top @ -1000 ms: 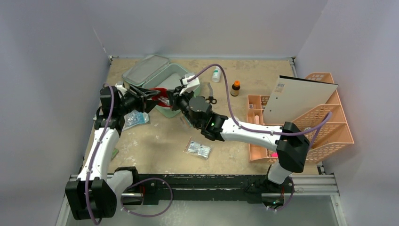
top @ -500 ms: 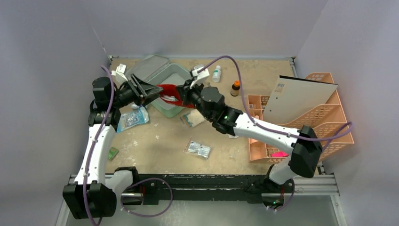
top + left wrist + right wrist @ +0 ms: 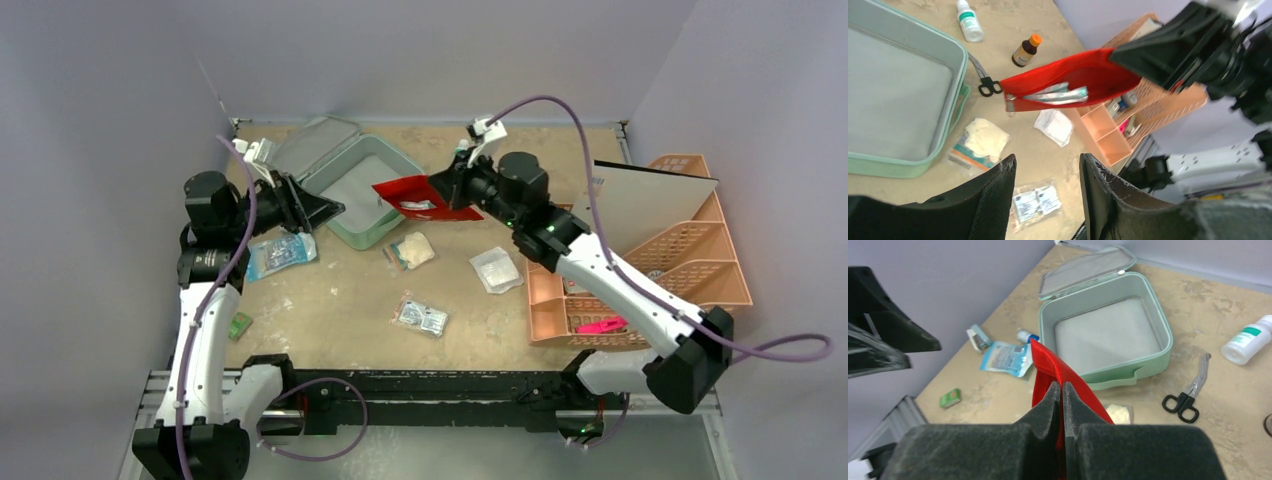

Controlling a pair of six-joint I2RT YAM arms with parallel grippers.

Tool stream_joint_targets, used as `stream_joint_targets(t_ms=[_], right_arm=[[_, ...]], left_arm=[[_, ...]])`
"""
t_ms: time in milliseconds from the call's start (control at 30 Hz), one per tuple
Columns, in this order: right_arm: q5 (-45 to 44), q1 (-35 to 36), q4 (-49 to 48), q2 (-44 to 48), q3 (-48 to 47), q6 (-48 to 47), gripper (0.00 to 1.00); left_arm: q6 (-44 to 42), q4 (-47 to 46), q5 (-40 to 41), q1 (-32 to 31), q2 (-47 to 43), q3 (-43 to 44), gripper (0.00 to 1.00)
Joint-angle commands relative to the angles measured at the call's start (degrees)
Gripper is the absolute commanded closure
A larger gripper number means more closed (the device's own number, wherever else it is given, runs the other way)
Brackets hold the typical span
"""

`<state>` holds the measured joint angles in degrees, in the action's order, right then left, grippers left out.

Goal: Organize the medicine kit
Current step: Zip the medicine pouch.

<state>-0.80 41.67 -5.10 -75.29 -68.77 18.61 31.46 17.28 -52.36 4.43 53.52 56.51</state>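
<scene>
The medicine kit lies open at the back left, its pale inside bare and its lid tipped back. My right gripper is shut on one edge of a red pouch. The pouch hangs in the air just right of the kit, its mouth open with flat packets poking out. My left gripper is open and holds nothing. It hovers at the kit's left front, apart from the pouch.
Loose on the table are a blue packet, a cream gauze packet, a white packet, a clear packet and a green box. Scissors, a white bottle and a brown bottle lie behind. A peach rack stands right.
The right gripper has carried the red pouch up and to the right, away from the kit's front. The left gripper has risen a little and stands apart from the pouch.
</scene>
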Motion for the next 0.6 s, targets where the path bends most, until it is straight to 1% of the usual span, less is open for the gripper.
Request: stream_joint_targets(t_ms=[0,67,100,200,267,367,500,567], right_arm=[[13.9,-4.1,4.5,4.8,-2.1,4.4,1.0],[19.3,-5.9,7.1,4.7,-4.1,5.0,1.0],[22.0,-6.8,8.8,4.3,-5.3,5.0,1.0],[30.7,-9.2,15.0,3.4,-8.7,3.1,1.0],[36.7,-10.6,17.0,2.9,-10.0,1.4,1.0],[43.4,-12.0,16.5,2.0,-10.4,1.4,1.0],[48.8,-12.3,13.9,0.3,-10.5,4.7,1.0],[50.8,-12.4,12.2,-0.4,-10.3,6.2,1.0]], left_arm=[[-6.3,-9.7,-6.7,-0.2,-2.7,-5.8,0.52],[-4.2,-17.1,-10.5,-0.2,-3.2,-8.9,0.53],[-4.1,-18.9,-11.1,-0.2,-3.3,-9.3,0.53],[-3.8,-17.8,-12.0,-0.1,-2.7,-7.7,0.52],[-1.9,-19.1,-13.4,-0.3,-2.0,-7.0,0.51],[3.0,-23.4,-13.6,-0.6,-1.4,-8.4,0.48],[13.6,-38.0,-17.2,-1.3,-0.9,-13.2,0.43],[15.2,-40.9,-17.6,-1.9,-1.1,-14.5,0.41]])
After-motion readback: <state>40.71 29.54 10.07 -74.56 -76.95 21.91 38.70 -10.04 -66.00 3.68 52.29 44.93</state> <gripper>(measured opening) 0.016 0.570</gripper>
